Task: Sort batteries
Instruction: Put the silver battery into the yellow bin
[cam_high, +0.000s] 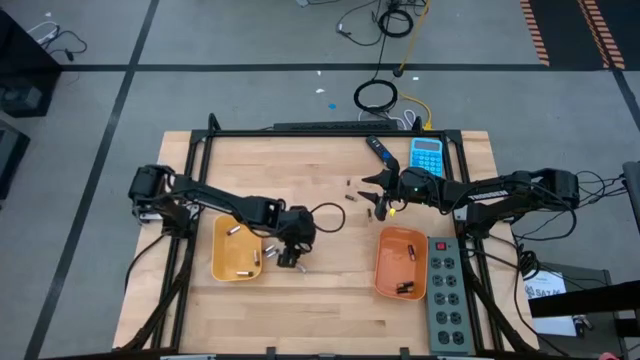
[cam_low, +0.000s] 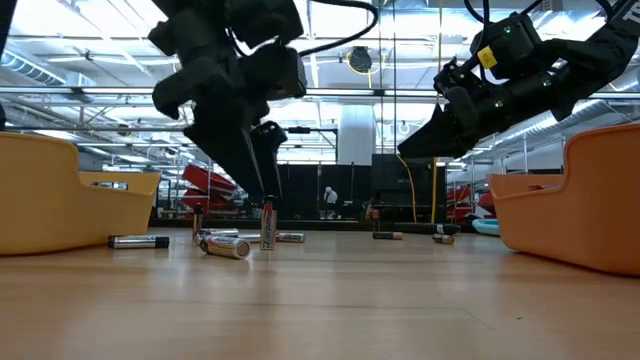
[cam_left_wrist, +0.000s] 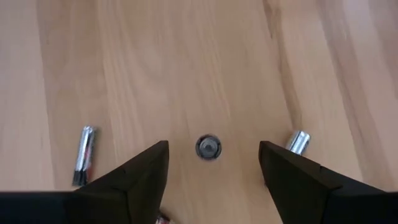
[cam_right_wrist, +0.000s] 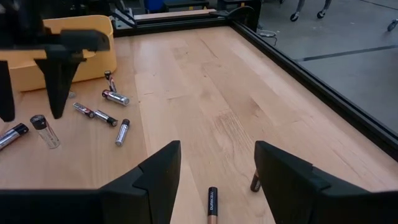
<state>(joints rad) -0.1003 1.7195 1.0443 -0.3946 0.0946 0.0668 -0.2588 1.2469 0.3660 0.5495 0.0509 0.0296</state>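
Across the middle of the high view, the left end effector (cam_high: 289, 257) hangs just right of the yellow tray (cam_high: 236, 247), over a small cluster of batteries (cam_high: 270, 253) at the tray's lower right corner. The right end effector (cam_high: 375, 200) sits right of centre, above the orange tray (cam_high: 401, 262), near a few dark batteries (cam_high: 352, 194) scattered toward the frame's middle. Both trays already hold a few cells.

Low down in the level view, the left end effector (cam_low: 262, 190) points down at a slant at the left centre, fingers apart, with one upright battery (cam_low: 267, 226) standing just below them. Others lie flat beside it. The right end effector (cam_low: 425, 145) hovers in the upper right, clear of the surface (cam_low: 320, 300).

Looking down the left wrist view, the fingers (cam_left_wrist: 140, 177) stand wide, and the upright battery (cam_left_wrist: 208, 147) shows end-on between them at frame centre. A silvery cell (cam_left_wrist: 83, 155) lies at lower left and another (cam_left_wrist: 297, 141) at right.

From the right wrist view, the right end effector (cam_right_wrist: 217, 171) is spread wide and empty, with a dark, copper-tipped battery (cam_right_wrist: 212, 201) lying between its fingers at bottom centre and another (cam_right_wrist: 255, 182) just right of it.

These cells look rigid, smooth and fairly dense for their size. Judging by the round metal casing, they will roll and slip easily, and the standing one could topple at a light knock. A grip across the middle of the barrel seems safest.
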